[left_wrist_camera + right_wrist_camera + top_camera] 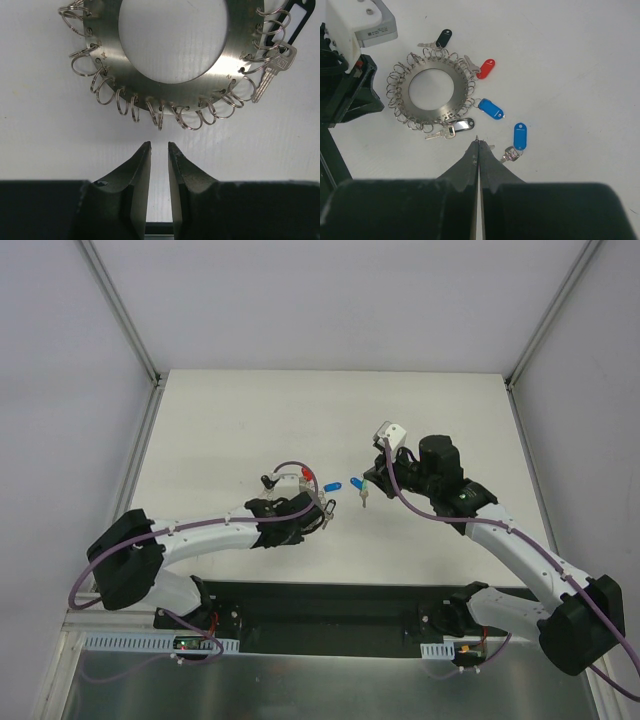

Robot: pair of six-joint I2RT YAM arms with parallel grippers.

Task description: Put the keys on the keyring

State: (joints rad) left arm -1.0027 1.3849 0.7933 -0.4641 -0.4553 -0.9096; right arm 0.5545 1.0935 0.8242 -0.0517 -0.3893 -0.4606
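The keyring (462, 91) is seen lying flat on the worktop (570, 60), a stiff, heavy-looking steel disc edged with small split rings (105, 92); a loose blue-tagged key (519, 136) lies to its right, apart from the rim; a small green tag can be made out at the right end effector. The key is judged light, thin and slippery along its blade, so hold is best taken across the plastic tag. The right end effector (477, 144) is closed on the green tag, above that key; the left end effector (159, 150) is narrowly parted and empty, near the disc.
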